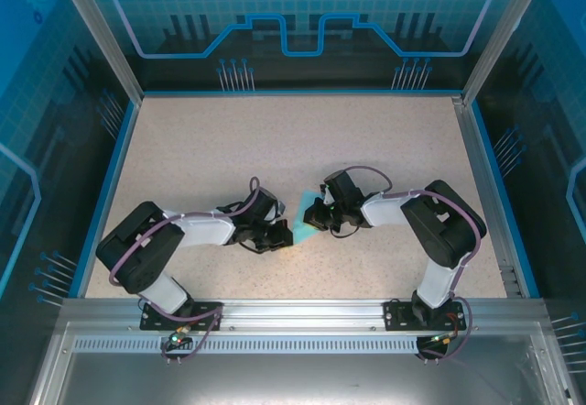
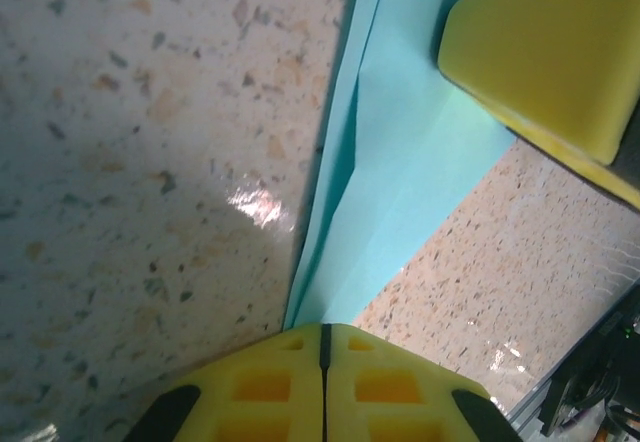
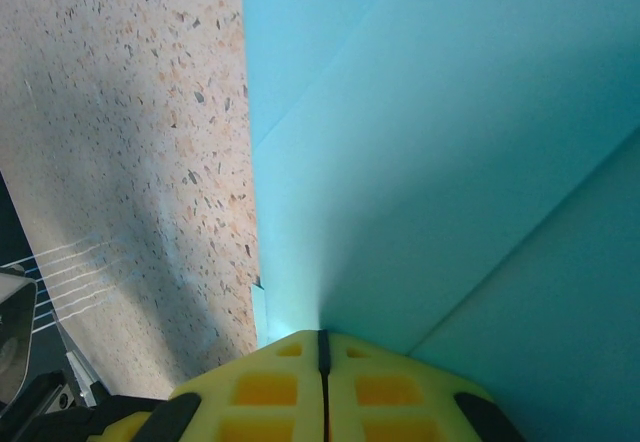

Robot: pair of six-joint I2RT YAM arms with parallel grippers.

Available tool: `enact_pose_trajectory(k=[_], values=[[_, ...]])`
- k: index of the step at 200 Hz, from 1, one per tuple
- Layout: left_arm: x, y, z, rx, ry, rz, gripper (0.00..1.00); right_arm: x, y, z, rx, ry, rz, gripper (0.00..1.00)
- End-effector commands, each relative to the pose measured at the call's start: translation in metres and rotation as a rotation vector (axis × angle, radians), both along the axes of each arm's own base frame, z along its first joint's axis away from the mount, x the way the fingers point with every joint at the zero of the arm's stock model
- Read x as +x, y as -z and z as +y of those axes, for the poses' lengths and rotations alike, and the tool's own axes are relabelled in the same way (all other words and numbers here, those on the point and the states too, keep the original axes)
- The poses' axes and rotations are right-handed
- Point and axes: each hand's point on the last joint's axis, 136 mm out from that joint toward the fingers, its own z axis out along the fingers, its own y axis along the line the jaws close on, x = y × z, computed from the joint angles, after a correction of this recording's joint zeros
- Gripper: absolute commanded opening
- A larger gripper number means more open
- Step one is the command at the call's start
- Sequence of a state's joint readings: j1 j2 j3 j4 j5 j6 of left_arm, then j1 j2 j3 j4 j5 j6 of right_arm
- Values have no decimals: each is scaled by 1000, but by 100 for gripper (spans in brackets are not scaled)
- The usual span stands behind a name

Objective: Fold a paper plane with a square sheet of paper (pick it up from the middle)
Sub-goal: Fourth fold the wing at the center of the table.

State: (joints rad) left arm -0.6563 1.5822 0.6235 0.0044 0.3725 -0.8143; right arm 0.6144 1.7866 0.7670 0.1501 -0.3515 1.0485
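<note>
Left pincer [image 2: 323, 330] closed tight on folded cyan paper [image 2: 400, 182]; right pincer's yellow finger [image 2: 545, 52] overlaps its far end.

l gripper [image 2: 323, 332] & r gripper [image 3: 321, 338] closed

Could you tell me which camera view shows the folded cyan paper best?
Left wrist: the cyan paper shows its overlapping folded layers and both long edges. Right wrist crops it close, creases visible; top external shows a small distant wedge.
</note>
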Motion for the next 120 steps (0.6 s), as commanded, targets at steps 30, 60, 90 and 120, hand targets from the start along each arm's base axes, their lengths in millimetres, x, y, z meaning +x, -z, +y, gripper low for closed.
enact_pose_trajectory(k=[30, 60, 90, 120], values=[[22, -31, -13, -24, -15, -40, 5, -34, 62, -47, -235, 42, 163, 6], [25, -18, -14, -2, -19, -17, 5, -34, 63, -46, -231, 39, 166, 6], [19, -5, -5, 45, -26, 6, 4, -32, 61, -44, -226, 38, 161, 6], [9, 10, 10, 103, -38, 27, 4, -31, 61, -44, -225, 35, 161, 6]])
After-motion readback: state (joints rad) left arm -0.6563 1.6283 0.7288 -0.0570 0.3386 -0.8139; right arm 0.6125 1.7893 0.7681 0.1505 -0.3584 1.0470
